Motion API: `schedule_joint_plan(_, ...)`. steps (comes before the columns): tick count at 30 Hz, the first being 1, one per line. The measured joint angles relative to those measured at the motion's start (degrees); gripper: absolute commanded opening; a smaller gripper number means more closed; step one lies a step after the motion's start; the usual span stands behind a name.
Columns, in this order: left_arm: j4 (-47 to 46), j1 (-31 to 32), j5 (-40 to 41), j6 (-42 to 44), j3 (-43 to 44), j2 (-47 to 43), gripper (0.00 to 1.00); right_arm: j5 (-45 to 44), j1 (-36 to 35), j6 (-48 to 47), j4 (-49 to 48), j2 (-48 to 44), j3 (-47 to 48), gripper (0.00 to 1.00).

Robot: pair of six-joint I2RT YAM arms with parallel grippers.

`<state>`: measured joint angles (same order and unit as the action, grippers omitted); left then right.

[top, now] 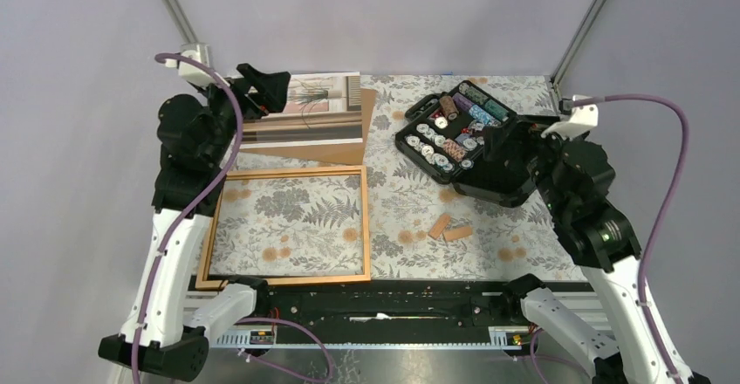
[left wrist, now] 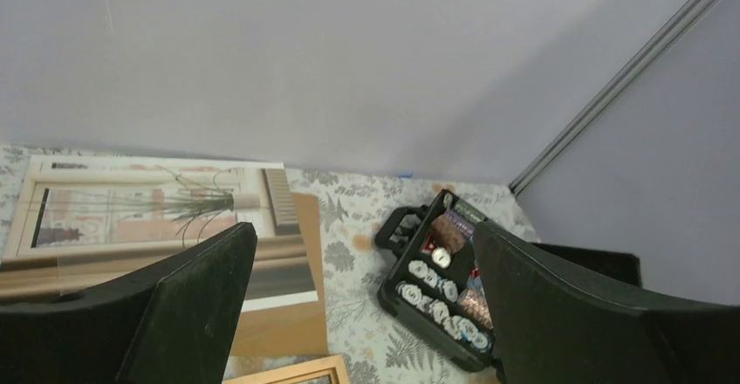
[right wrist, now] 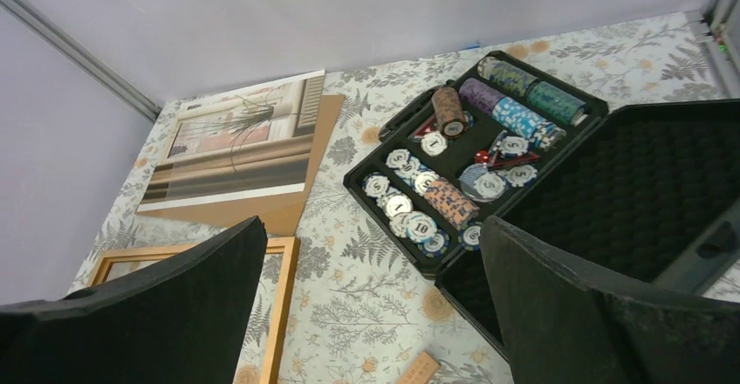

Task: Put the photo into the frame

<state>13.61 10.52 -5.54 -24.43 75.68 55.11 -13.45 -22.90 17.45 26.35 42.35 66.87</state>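
The photo (top: 318,109) is being displayed face up at the far left of the table, where it is being supported by a plain brown backing board (top: 370,118) whose edges are showing past its right and near sides. The frame (top: 292,172) is being shown flat on the floral tablecloth (top: 401,201) just in front of the photo and board, close to the near edge, with the cloth's pattern being seen through its opening; nothing is being gripped inside it. The left gripper (left wrist: 365,244) is being held above the photo's left part with its fingers spread wide and nothing between them. The right gripper (right wrist: 373,227) is likewise being held wide apart and empty, raised over the open poker chip case (right wrist: 611,192) at the far right of the table. Rows of chips are being shown in the case's tray, while its black lid is being laid open toward the right arm. Two small wooden blocks (top: 439,224) are being shown side by side on the cloth, between the frame and the case.
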Motion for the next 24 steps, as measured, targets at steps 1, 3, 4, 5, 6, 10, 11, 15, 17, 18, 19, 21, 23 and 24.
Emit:
schedule_joint_plan(1,-0.2,0.0,-0.3,0.4,-0.5,0.7,0.99,0.3,0.0,0.4,-0.7,1.1,0.0,1.0)
schedule_joint_plan(3,-0.4,0.1,-0.7,1.1,-1.9,2.3,0.99,1.2,0.0,1.1,-2.6,4.1,-0.1,1.0)
schedule_joint_plan(4,-0.3,0.2,-0.7,1.6,-2.6,3.0,0.99,1.7,0.0,1.3,-3.3,5.6,-0.1,1.0)
schedule_joint_plan(5,-0.2,0.2,-0.7,1.8,-3.2,3.5,0.99,2.7,0.0,1.7,-4.2,7.3,-0.1,1.0)
schedule_joint_plan(6,0.1,0.2,-0.7,2.2,-3.9,4.2,0.99,4.2,0.0,2.2,-5.6,9.6,-0.1,1.0)
schedule_joint_plan(10,0.6,0.3,-0.7,3.3,-6.3,5.5,0.99,10.0,-0.8,6.0,-12.7,18.1,-2.1,1.0)
schedule_joint_plan(11,0.5,0.3,-0.7,3.5,-7.0,5.5,0.99,10.4,-1.4,7.0,-13.5,20.1,-2.2,1.0)
schedule_joint_plan(15,0.6,0.4,-0.4,3.7,-8.7,5.3,0.99,11.1,-6.6,13.1,-18.3,31.3,-1.2,1.0)
schedule_joint_plan(17,0.7,0.5,0.0,3.7,-8.9,5.3,0.99,10.9,-9.4,17.4,-21.5,37.1,0.1,1.0)
schedule_joint_plan(18,0.6,0.5,0.2,3.7,-8.9,5.1,0.99,10.5,-10.6,19.6,-23.0,39.6,0.7,1.0)
schedule_joint_plan(19,0.5,0.5,0.4,3.7,-9.0,4.8,0.99,9.7,-11.9,22.1,-24.8,42.2,1.2,1.0)
schedule_joint_plan(21,0.4,0.5,1.0,3.7,-9.6,3.9,0.99,8.9,-13.7,26.7,-28.0,46.3,1.7,1.0)
schedule_joint_plan(23,0.3,0.6,1.3,3.4,-10.2,2.9,0.99,8.3,-14.8,31.6,-32.2,50.2,1.7,1.0)
schedule_joint_plan(24,0.3,0.7,1.4,3.2,-10.3,2.6,0.99,8.0,-15.0,34.2,-34.6,52.4,1.8,1.0)
